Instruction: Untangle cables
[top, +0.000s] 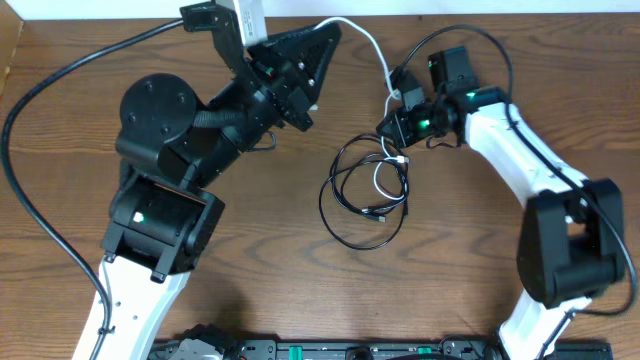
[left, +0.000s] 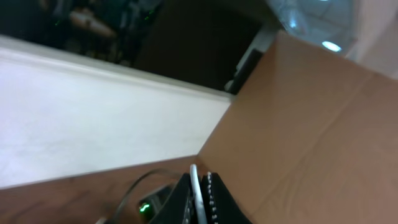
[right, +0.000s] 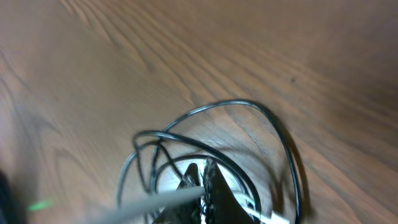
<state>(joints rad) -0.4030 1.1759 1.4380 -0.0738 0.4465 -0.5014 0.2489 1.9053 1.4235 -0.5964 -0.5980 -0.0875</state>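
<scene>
The white cable (top: 370, 42) and the black cable (right: 239, 102) look thin, light and limp. We expect them to sag and slide rather than hold shape. The left gripper (left: 198, 182) is pressed together on the white cable, which arcs from its tips to the right gripper (right: 202, 177), likewise pinching it. Just beneath the right tips, the black cable lies coiled on the table (top: 250, 250). We would grip it near 1 end.

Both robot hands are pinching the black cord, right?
No, they pinch the white cord. In the overhead view it runs from the left gripper to the right gripper. The black cord lies looped on the table.
</scene>
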